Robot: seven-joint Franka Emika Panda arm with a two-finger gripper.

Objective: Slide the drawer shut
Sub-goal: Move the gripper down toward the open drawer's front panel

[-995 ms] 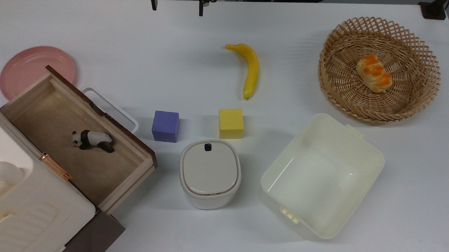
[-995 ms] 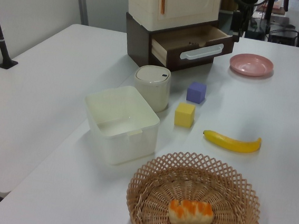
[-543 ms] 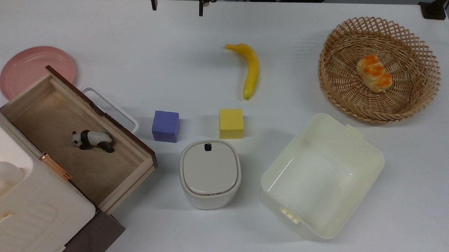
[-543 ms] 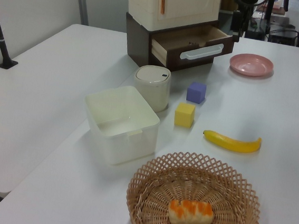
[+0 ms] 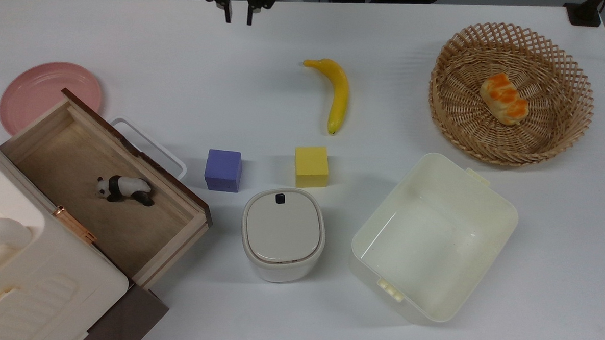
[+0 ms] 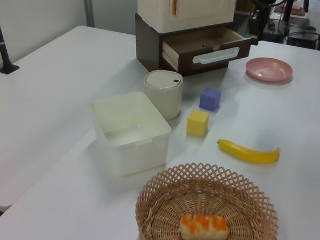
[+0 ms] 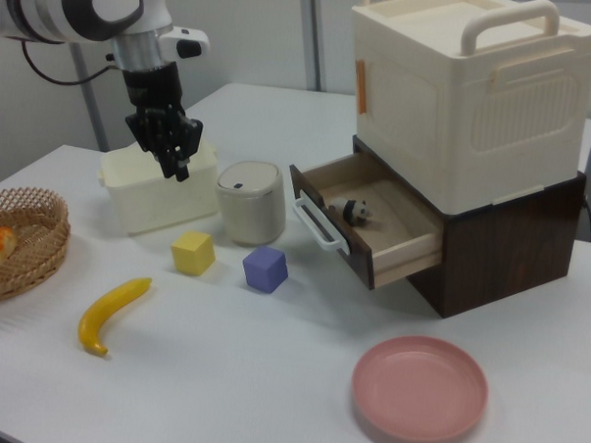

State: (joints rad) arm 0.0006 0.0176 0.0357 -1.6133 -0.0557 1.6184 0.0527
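The drawer [image 5: 73,160] stands pulled out of the cream cabinet [image 5: 37,286] at the top view's lower left. It is a light-wood box with a dark brown front and a white loop handle [image 5: 153,148]. A small panda figure [image 5: 124,189] lies inside it. The drawer [image 6: 204,45] also shows in the left view, and the drawer [image 7: 393,236] in the right view. My gripper [image 5: 238,15] hangs over the table's far edge, well away from the handle. In the right view the gripper [image 7: 177,163] points down beside the cream bin, fingers drawn almost together and holding nothing.
A pink plate [image 5: 48,95] lies just beyond the drawer. Near the drawer front stand a purple cube [image 5: 223,170], a yellow cube [image 5: 311,166] and a lidded canister [image 5: 283,234]. Further right are a banana [image 5: 337,93], a cream bin [image 5: 435,237] and a basket [image 5: 508,143] with bread.
The gripper's fingers have closed in from a wide spread to a narrow gap in the top view. The drawer and the other objects have not moved.
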